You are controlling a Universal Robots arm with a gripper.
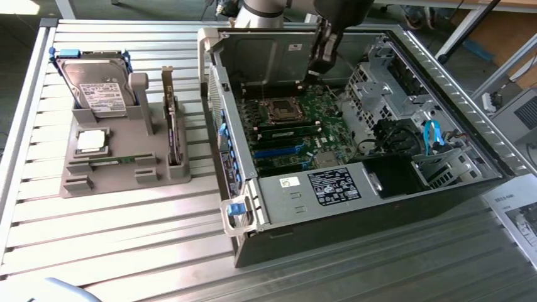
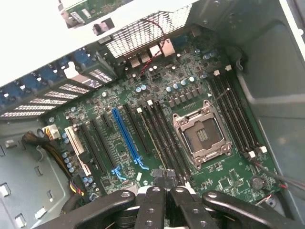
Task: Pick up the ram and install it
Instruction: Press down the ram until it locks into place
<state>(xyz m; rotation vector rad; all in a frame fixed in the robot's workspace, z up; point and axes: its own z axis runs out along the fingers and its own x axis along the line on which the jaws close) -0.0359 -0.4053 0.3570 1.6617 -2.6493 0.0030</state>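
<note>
A thin green ram stick (image 1: 113,160) lies flat in the grey fixture (image 1: 126,182) on the exterior view's left. Another green ram stick (image 1: 290,129) sits in the motherboard slots beside the CPU socket (image 1: 281,110) inside the open computer case (image 1: 353,214). My gripper (image 1: 313,72) hangs above the motherboard near the case's back wall. In the wrist view my gripper (image 2: 164,183) is shut, its black fingers (image 2: 152,205) pressed together with no green stick between them. It hovers over the ends of the long ram slots (image 2: 157,140) next to the socket (image 2: 202,136).
The fixture also holds a silver hard drive (image 1: 97,85), a square processor chip (image 1: 90,141) and an upright dark expansion card (image 1: 172,126). The case's metal walls, drive cage (image 1: 378,82) and blue cables (image 1: 432,135) surround the motherboard. Papers (image 1: 520,214) lie at the table's far right.
</note>
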